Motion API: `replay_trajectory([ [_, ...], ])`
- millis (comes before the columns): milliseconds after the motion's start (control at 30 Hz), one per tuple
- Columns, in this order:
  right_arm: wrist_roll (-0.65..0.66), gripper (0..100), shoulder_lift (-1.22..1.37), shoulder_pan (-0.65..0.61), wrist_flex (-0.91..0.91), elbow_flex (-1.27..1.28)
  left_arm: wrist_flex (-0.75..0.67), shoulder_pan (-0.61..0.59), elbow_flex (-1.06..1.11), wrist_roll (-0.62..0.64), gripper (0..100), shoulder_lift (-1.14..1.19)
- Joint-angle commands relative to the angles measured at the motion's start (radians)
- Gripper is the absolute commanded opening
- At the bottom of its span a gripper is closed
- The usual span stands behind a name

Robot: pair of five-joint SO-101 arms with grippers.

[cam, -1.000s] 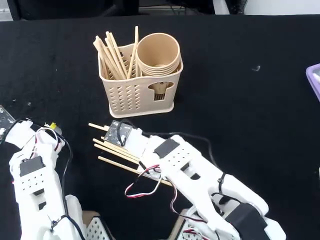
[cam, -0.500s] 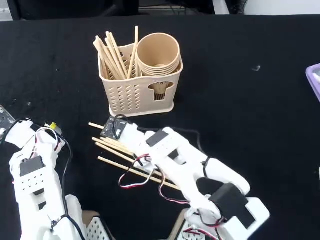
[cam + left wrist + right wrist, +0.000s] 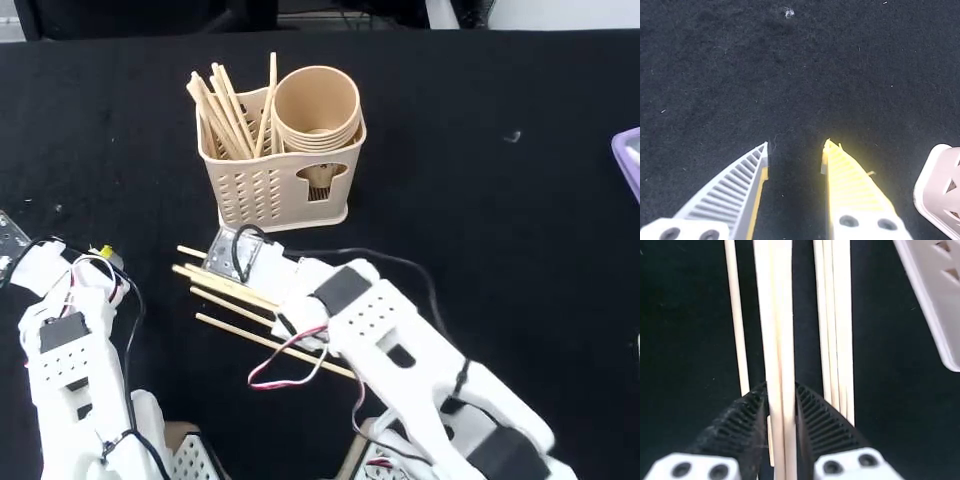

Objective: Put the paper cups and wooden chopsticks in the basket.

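Chopsticks (image 3: 779, 340) pinched between right fingers (image 3: 742, 420), left fingers (image 3: 847, 180) spread apart above table (image 3: 790, 75)

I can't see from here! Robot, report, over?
Right gripper shut on chopstick pair. Left gripper open, empty. Cups in basket. Loose chopsticks alongside.

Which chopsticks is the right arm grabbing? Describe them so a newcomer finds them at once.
On the black table, loose chopsticks lie in front of the basket. Among them, the pair sits side by side between the right gripper's closed fingers. The lone stick and the other bunch lie outside the gripper, one on each side.
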Motion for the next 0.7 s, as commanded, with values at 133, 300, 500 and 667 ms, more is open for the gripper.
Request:
replay_trajectory([
  [133, -0.003, 1.1, -0.051, 0.0, -0.031, 0.039, -0.02, -0.005, -0.022, 0.006, 18, -0.018],
  [300, -0.003, 1.1, -0.051, 0.031, -0.133, 0.088, -0.02, -0.005, -0.022, 0.006, 18, -0.018],
  [500, -0.009, 1.1, -0.051, 0.032, -0.236, 0.153, -0.02, -0.005, -0.022, 0.006, 18, -0.018],
  [667, -0.012, 1.1, -0.051, 0.032, -0.316, 0.197, -0.02, -0.005, -0.022, 0.006, 18, -0.018],
])
